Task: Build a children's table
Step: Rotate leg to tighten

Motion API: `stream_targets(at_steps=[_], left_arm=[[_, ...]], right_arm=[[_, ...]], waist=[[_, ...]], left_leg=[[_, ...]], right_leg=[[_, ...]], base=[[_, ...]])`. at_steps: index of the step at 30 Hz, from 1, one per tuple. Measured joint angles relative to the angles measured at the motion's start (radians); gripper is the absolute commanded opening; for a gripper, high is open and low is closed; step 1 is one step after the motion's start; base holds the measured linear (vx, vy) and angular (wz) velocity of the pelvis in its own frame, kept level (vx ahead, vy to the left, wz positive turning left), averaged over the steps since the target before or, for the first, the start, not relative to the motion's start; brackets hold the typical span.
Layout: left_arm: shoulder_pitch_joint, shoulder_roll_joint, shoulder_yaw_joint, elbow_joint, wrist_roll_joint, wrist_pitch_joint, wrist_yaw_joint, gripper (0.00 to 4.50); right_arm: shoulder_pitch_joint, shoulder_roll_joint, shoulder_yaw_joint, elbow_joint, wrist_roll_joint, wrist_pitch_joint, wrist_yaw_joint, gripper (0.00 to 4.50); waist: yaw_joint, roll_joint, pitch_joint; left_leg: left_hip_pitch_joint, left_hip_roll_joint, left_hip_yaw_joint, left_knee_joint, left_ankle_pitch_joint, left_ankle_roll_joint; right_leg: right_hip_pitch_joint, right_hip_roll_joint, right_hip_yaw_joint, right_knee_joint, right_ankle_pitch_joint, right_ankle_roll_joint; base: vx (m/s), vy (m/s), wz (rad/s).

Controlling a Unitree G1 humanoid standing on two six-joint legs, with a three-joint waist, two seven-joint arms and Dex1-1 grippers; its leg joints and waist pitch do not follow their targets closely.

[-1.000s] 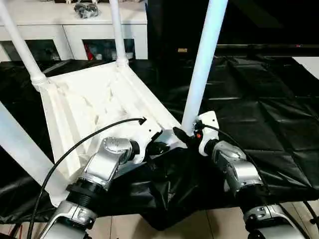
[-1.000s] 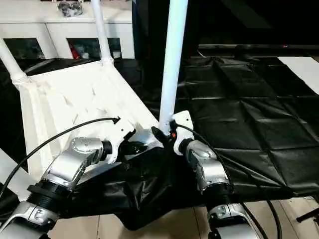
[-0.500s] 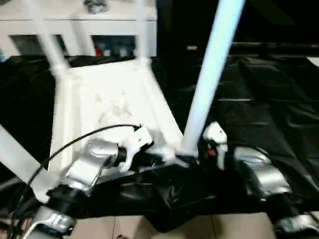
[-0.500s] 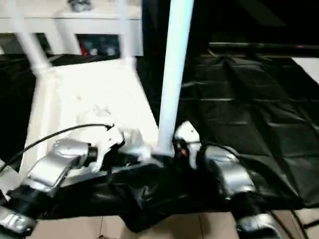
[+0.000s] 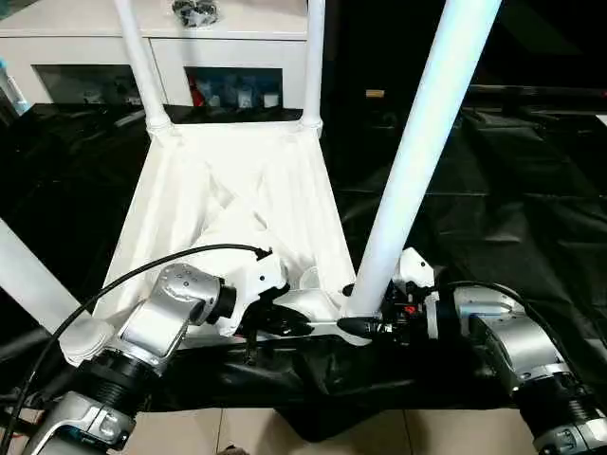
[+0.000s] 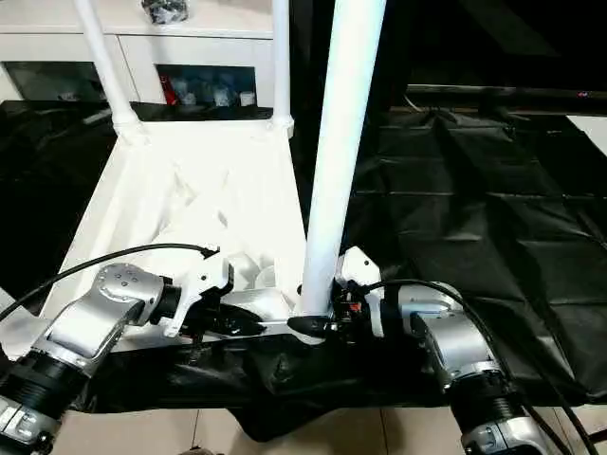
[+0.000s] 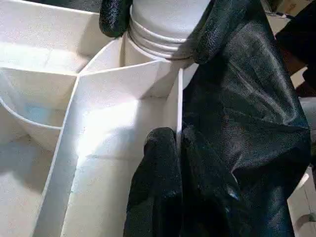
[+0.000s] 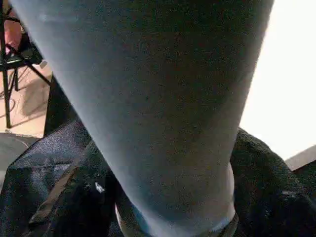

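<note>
The children's table lies upside down on the black sheet, its ribbed white tabletop facing up. White legs stand in its sockets: two at the far corners, one at the near left and a thick one at the near right. My left gripper is shut on the tabletop's thin near rim, close to the near right socket. The fingers of my right gripper clasp the base of the near right leg from both sides.
A white cabinet with glass doors stands behind the table, with a dark object on top. The black sheet spreads out to the right. Its crumpled front edge hangs over tiled floor. A black cable arcs over my left forearm.
The whole picture has shifted. The tabletop has also swung round and now lies square to the cabinet. My right gripper is still around the leg's base. My left gripper still holds the rim.
</note>
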Motion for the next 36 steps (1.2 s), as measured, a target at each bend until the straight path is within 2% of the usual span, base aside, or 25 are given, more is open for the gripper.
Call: stream_targets(at_steps=[3, 6, 9, 11, 17, 18, 20, 22, 25, 32, 34, 36], left_arm=[[0.0, -0.006, 0.003, 0.006, 0.002, 0.001, 0.013, 0.0], [-0.007, -0.043, 0.035, 0.037, 0.016, 0.015, 0.102, 0.0], [-0.031, -0.086, 0.054, 0.068, 0.044, 0.037, 0.207, 0.0], [-0.034, -0.112, 0.06, 0.072, 0.047, 0.054, 0.261, 0.0], [-0.044, -0.189, 0.087, 0.081, 0.076, 0.111, 0.406, 0.0], [-0.043, -0.193, 0.087, 0.08, 0.078, 0.114, 0.411, 0.0], [-0.041, -0.195, 0.087, 0.073, 0.081, 0.123, 0.415, 0.0], [-0.041, -0.197, 0.082, 0.067, 0.081, 0.126, 0.416, 0.0], [-0.039, -0.198, 0.079, 0.059, 0.081, 0.126, 0.415, 0.0], [-0.013, -0.138, 0.068, 0.013, 0.053, 0.1, 0.304, 0.0], [-0.01, -0.122, 0.063, 0.006, 0.04, 0.096, 0.265, 0.0], [-0.008, -0.094, 0.05, 0.003, 0.026, 0.078, 0.211, 0.0]], right_arm=[[0.0, 0.008, -0.006, 0.01, -0.001, -0.002, -0.012, 2.7], [-0.018, 0.073, -0.055, 0.082, -0.009, -0.015, -0.135, 2.7], [-0.067, 0.157, -0.098, 0.161, -0.029, -0.013, -0.334, 2.7], [-0.085, 0.189, -0.116, 0.19, -0.032, -0.013, -0.425, 2.7], [-0.137, 0.287, -0.153, 0.264, -0.067, -0.017, -0.679, 2.7], [-0.138, 0.29, -0.153, 0.266, -0.069, -0.02, -0.689, 3.05], [-0.138, 0.297, -0.157, 0.272, -0.077, -0.029, -0.696, 3.39], [-0.144, 0.306, -0.156, 0.281, -0.09, -0.042, -0.706, 3.39], [-0.145, 0.303, -0.145, 0.291, -0.116, -0.074, -0.715, 3.81], [-0.107, 0.219, -0.091, 0.244, -0.115, -0.157, -0.495, 3.81], [-0.088, 0.181, -0.081, 0.209, -0.101, -0.155, -0.41, 3.81], [-0.071, 0.127, -0.063, 0.161, -0.074, -0.127, -0.296, 3.81]], waist=[[0.001, -0.001, 0.0], [-0.006, -0.002, -0.001], [-0.036, -0.004, 0.0], [-0.05, -0.005, 0.0], [-0.065, -0.006, -0.001], [-0.066, -0.006, -0.001], [-0.066, -0.007, -0.001], [-0.064, -0.007, -0.002], [-0.06, -0.006, -0.002], [-0.054, -0.005, -0.001], [-0.049, -0.004, -0.001], [-0.036, -0.004, 0.0]], left_leg=[[0.001, 0.0, 0.0, 0.0, 0.0, 0.0], [0.005, 0.0, 0.0, 0.0, 0.0, 0.0], [0.006, 0.0, -0.001, 0.0, 0.0, -0.001], [0.006, -0.001, -0.003, 0.0, 0.0, -0.001], [0.007, -0.001, -0.004, 0.0, 0.0, -0.001], [0.007, -0.001, -0.004, 0.0, 0.0, -0.001], [0.007, -0.001, -0.004, 0.0, 0.0, -0.001], [0.007, -0.002, -0.004, 0.0, 0.0, -0.001], [0.006, -0.002, -0.003, 0.0, 0.0, -0.001], [0.004, -0.001, -0.004, -0.002, 0.0, -0.001], [0.003, -0.001, -0.003, -0.003, -0.001, -0.002], [0.002, 0.0, -0.004, -0.003, -0.001, 0.0]], right_leg=[[0.001, 0.0, 0.0, 0.0, 0.0, 0.0], [0.003, 0.0, 0.0, 0.001, 0.002, -0.003], [0.001, 0.0, 0.001, 0.001, 0.001, -0.002], [0.0, 0.0, 0.0, -0.001, 0.001, -0.001], [-0.002, 0.0, 0.0, -0.002, 0.001, -0.001], [-0.002, 0.0, 0.0, -0.002, 0.001, -0.001], [-0.002, 0.0, 0.0, -0.002, 0.001, -0.001], [-0.003, 0.0, 0.001, -0.002, 0.001, -0.001], [-0.003, 0.0, 0.002, -0.002, 0.001, -0.001], [-0.005, 0.001, 0.0, -0.001, 0.007, 0.0], [-0.006, 0.001, -0.001, -0.002, 0.005, 0.002], [-0.006, 0.001, -0.002, -0.002, 0.003, 0.002]], base=[[0.0, 0.0, 0.0], [0.0, 0.0, 0.0], [-0.035, 0.002, -0.05], [0.0, 0.0, 0.0], [0.0, 0.0, 0.0], [0.0, 0.0, 0.0], [0.0, 0.0, 0.0], [0.0, 0.0, 0.0], [0.0, 0.0, 0.0], [0.0, 0.0, 0.0], [0.0, 0.0, 0.0], [0.0, 0.0, 0.0]])
